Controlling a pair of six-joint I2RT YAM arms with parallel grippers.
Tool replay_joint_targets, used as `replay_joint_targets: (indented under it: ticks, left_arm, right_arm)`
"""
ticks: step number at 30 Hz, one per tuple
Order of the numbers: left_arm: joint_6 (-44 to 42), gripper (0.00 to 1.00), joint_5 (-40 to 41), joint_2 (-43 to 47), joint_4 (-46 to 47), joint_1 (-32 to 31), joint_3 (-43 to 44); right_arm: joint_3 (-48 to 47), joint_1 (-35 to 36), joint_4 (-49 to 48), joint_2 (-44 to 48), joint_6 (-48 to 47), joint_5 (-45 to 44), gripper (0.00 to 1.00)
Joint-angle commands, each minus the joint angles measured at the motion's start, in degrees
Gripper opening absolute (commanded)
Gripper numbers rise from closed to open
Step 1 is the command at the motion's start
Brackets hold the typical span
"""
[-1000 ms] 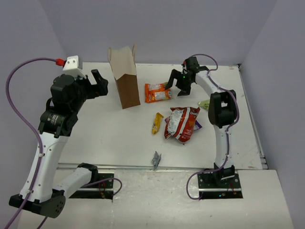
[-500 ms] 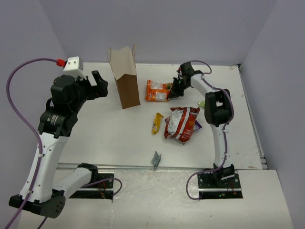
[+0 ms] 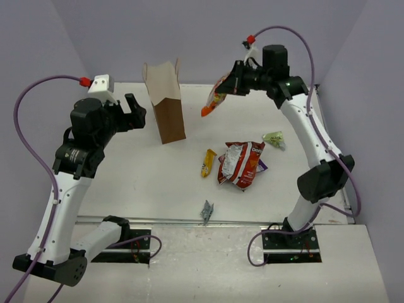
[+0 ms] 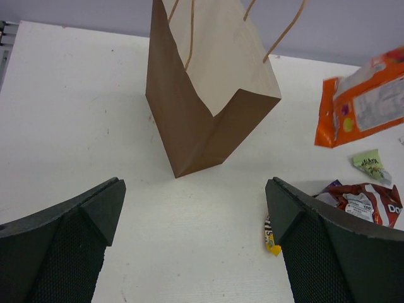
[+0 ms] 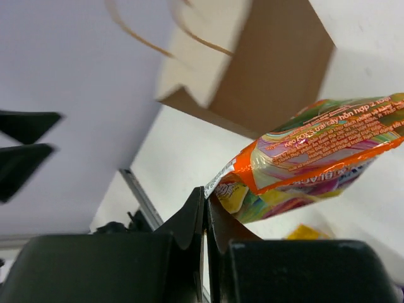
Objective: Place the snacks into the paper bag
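Note:
The brown paper bag [image 3: 165,108] stands upright and open at the back of the table [image 3: 139,170]. My right gripper [image 3: 231,83] is shut on a corner of the orange packet [image 3: 214,98], which hangs in the air to the right of the bag's mouth. In the right wrist view the fingertips [image 5: 201,201] pinch the packet's edge [image 5: 315,158], with the bag [image 5: 252,69] beyond. On the table lie the red-and-white chip bag [image 3: 242,163], the yellow bar [image 3: 208,162], a purple packet [image 3: 262,166] under the chip bag, and a pale green packet [image 3: 274,139]. My left gripper [image 3: 130,108] is open, left of the bag [image 4: 208,95].
A small grey foil scrap [image 3: 206,211] lies near the table's front edge. Lilac walls close in the back and both sides. A purple cable loops above each arm.
My right gripper shut on the orange packet and lifted it off the table, up and back beside the bag's mouth. The left arm has barely moved.

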State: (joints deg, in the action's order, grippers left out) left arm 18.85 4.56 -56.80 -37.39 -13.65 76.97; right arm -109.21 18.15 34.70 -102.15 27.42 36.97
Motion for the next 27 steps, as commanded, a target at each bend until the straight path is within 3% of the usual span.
replay_joint_targets:
  ticks: [1,4,9,12,20,27]
  left_arm:
    - [-1.53,1.0,-1.74,-0.42,1.53,-0.24,0.2]
    - [-2.41,1.0,-2.18,-0.86,1.53,-0.24,0.46]
    - [-3.03,1.0,-2.36,-0.69,1.79,-0.24,0.55]
    - [-3.29,1.0,-2.1,-0.16,1.53,-0.24,0.55]
    - [-3.73,1.0,-1.04,0.9,-0.32,-0.24,0.55]
    - [-3.82,1.0,-0.51,1.07,-0.67,-0.24,0.55]
  right_arm:
    - [-8.37,1.18,-5.43,2.48,2.28,7.58,0.0]
    - [-16.98,2.58,-6.83,-0.32,6.06,13.1,0.0]
    - [-23.5,4.61,-20.35,-4.19,18.51,19.36,0.0]
    - [-25.34,5.93,-26.07,-6.56,22.75,19.72,0.0]
    - [-29.84,8.48,-30.38,-13.16,25.84,21.04,0.0]
    - [-31.84,9.18,-37.15,-18.24,29.52,17.09,0.0]
